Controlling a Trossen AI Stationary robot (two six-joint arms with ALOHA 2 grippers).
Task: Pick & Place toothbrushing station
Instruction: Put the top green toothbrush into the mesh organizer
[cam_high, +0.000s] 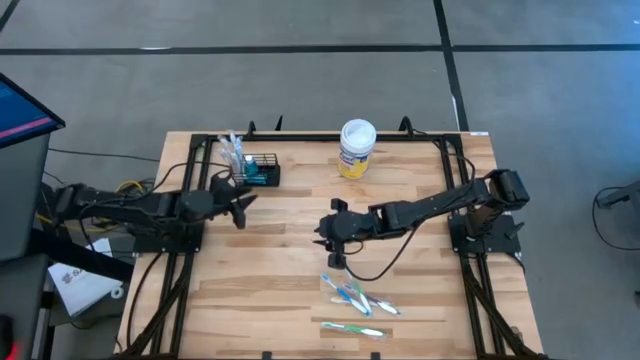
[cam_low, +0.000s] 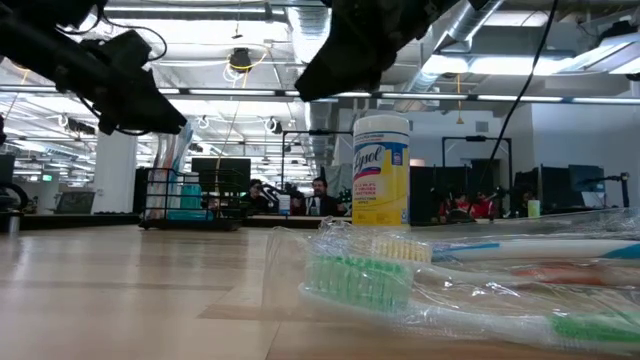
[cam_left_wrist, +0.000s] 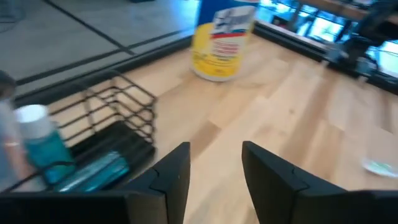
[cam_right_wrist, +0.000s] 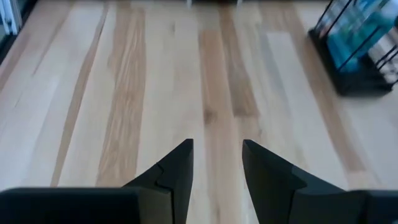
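Pale wood-plank table, bordered by a black frame, with grey floor on every side. Left to right in the high view:

Left arm lies along the left edge, its left gripper raised above the boards near the table's back-left part. Jaws spread with a clear gap between the fingers, holding nothing.

The toothbrushing station (black wire basket, low walls, teal contents and a white-capped bottle inside) stands just behind the left gripper, close to the back rail and near the left corner. In the left wrist view the basket sits off to one side of the fingers, not between them; gripper and basket apart, no contact.

Open boards run from the basket across the table's middle; the whole front-left quarter is bare wood.

Right gripper hangs over the table's centre, arm reaching in from the right edge. Jaws spread, nothing between them; bare planks ahead in the right wrist view, and the station shows well off toward a corner of that picture.

Yellow-labelled wipes tub, white lid, upright near the back rail, right of the basket and well apart from it.

Wrapped toothbrushes lie scattered near the front edge, just forward of the right gripper
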